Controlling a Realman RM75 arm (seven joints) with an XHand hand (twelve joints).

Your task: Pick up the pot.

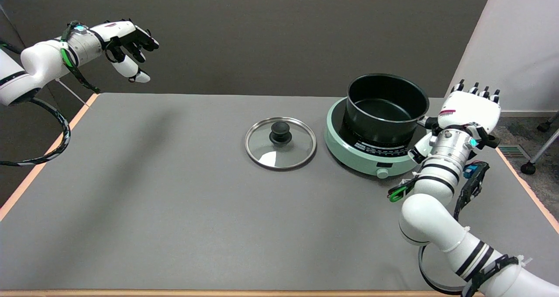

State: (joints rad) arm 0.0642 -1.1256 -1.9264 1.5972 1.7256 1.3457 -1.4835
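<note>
Pot: a black, lidless pot (386, 109) stands upright on a mint-green induction cooker (364, 155) at the right side of the grey counter (174, 209).
Pot handle: a short stub (424, 122) juts from the pot's right wall toward the right hand.
Right hand: the right hand (469, 111) is just beside the pot's right side, back of the hand toward the camera, fingers (474, 88) pointing up and away.
Finger state: the fingertips stand side by side with small gaps; whether the thumb or palm side is closing on the handle stub is hidden by the hand itself, so I cannot tell.
Lid: a glass lid (280, 143) with a black knob lies flat on the counter, just left of the cooker and apart from it.
Cooker: its round dial faces the counter's near edge.
</note>
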